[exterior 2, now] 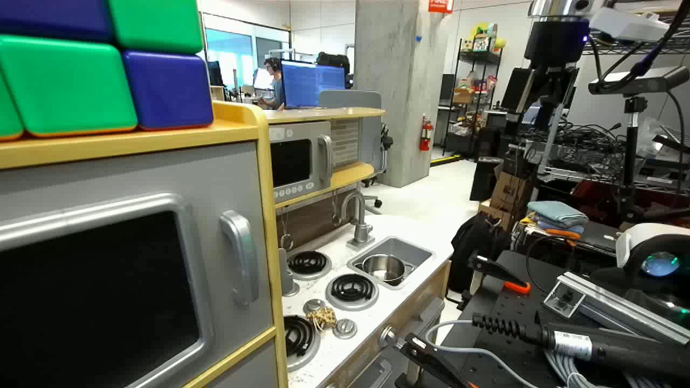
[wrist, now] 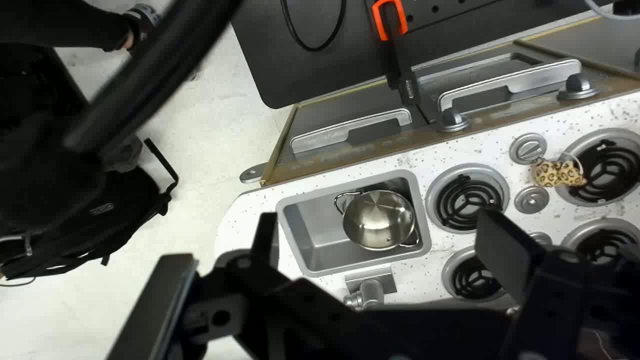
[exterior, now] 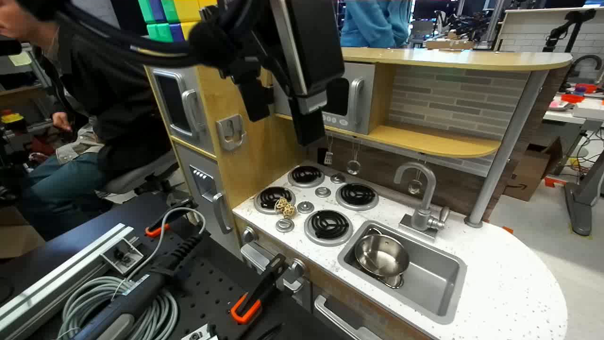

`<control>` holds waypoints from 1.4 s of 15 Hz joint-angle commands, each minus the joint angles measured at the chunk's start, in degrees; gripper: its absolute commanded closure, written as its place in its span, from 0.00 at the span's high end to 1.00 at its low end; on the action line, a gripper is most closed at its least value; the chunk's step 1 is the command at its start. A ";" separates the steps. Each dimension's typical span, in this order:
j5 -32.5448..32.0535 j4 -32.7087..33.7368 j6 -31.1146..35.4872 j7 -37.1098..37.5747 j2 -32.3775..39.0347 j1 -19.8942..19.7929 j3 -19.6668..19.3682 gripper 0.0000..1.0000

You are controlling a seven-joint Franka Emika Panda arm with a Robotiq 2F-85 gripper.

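Currently, fingers (wrist: 502, 250): spread wide apart, suspended well above the white speckled tabletop (wrist: 425, 280).
Metal pot (wrist: 378, 222): below the fingers, framed between them in the wrist view; inside the sink (wrist: 325, 250), at the end toward the burners.
Faucet (wrist: 372, 290): below the fingers, beside the sink.
Coil burners (wrist: 467, 197): below the fingers, partly covered by one in the wrist view.
Leopard-spotted item (wrist: 557, 173): below and off to one side of the fingers, at a burner's edge.
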 commanded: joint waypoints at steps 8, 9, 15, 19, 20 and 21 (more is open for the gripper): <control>-0.17 1.60 7.00 12.94 10.64 2.09 8.43 1.00; -0.50 2.22 10.10 17.47 14.17 2.04 10.72 1.00; -11.16 4.48 29.80 44.96 28.64 -14.27 33.08 1.00; -26.65 10.60 25.47 63.05 34.58 -17.47 39.17 1.00; -30.66 12.57 24.16 67.43 36.84 -16.82 39.46 1.00; -34.84 14.77 22.06 71.88 39.18 -15.80 39.46 1.00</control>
